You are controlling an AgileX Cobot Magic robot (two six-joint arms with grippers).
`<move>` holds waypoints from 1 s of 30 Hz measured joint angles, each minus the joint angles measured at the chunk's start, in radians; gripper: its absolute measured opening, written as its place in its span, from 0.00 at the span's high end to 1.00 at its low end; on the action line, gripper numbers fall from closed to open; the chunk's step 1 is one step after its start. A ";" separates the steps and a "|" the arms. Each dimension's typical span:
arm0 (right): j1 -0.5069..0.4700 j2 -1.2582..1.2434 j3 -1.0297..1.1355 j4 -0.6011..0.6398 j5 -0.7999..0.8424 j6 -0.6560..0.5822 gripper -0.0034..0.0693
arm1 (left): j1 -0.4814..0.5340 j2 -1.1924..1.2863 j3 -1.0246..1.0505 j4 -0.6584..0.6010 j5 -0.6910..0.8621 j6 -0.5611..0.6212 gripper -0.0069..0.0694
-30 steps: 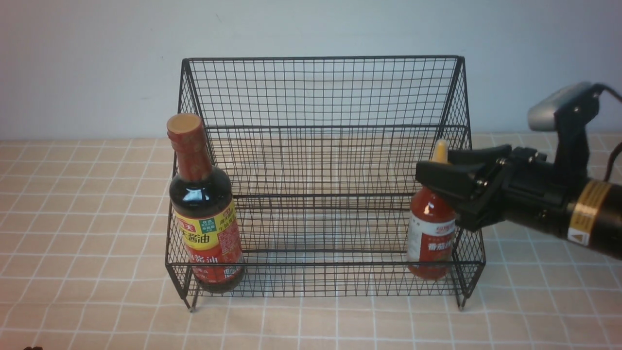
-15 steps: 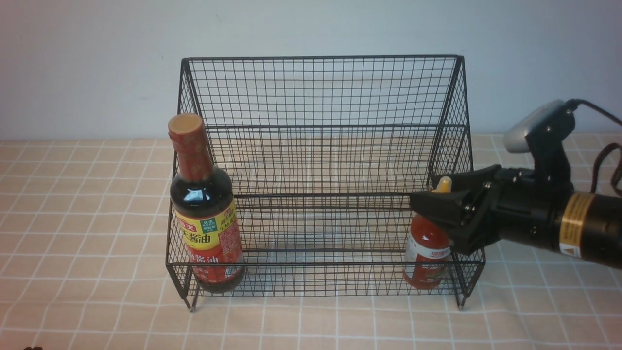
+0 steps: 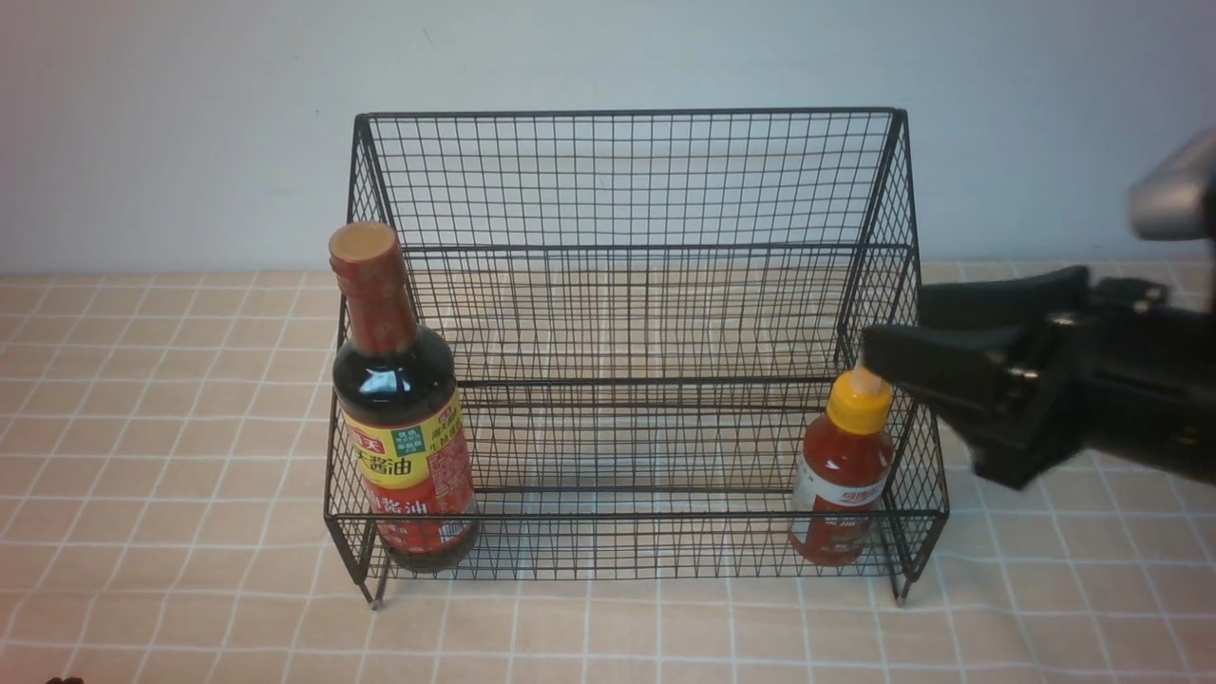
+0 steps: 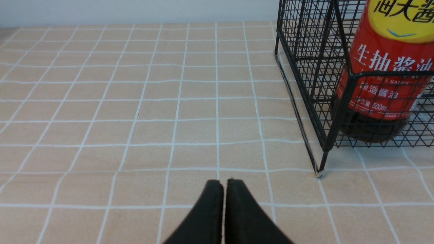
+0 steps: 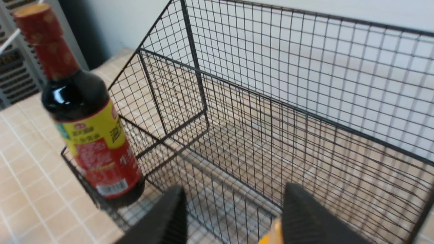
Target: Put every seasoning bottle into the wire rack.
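The black wire rack [image 3: 627, 114] stands mid-table. The tall dark soy-sauce bottle [image 3: 399, 418] stands upright at the left end of its lower tier. The small red sauce bottle [image 3: 844, 475] with its yellow nozzle cap stands upright at the right end. My right gripper [image 3: 898, 328] hovers open just right of and above that cap, holding nothing. In the right wrist view the right gripper [image 5: 235, 189] has its jaws wide apart, with the yellow cap [image 5: 273, 234] beside one finger, the rack [image 5: 305, 101] ahead and the soy bottle [image 5: 91, 135] beyond. My left gripper [image 4: 223, 183] is shut and empty, low over the cloth, away from the rack [image 4: 305, 67] and soy bottle [image 4: 383, 74].
A tan checked cloth [image 3: 171, 399] covers the table. A pale wall [image 3: 190, 142] rises close behind the rack. A grey slatted panel [image 5: 13, 74] stands off the table's far side in the right wrist view.
The right gripper lowered the small red bottle into the rack's lower tier, opened, and drew back to the right. The bottle now stands free. The soy bottle has not moved.
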 joint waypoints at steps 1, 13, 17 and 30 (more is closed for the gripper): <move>0.000 -0.043 0.000 -0.086 0.001 0.074 0.58 | 0.000 0.000 0.000 0.000 0.000 0.000 0.92; -0.004 -0.424 0.001 -0.234 0.245 -0.241 0.97 | 0.000 0.000 0.000 0.000 0.000 0.000 0.92; -0.004 -0.440 0.001 -0.171 0.636 -0.705 0.97 | 0.000 0.000 0.000 0.000 0.000 0.000 0.92; 0.000 -0.442 0.041 1.452 1.212 -1.280 0.97 | 0.000 0.000 0.000 0.000 0.000 0.000 0.92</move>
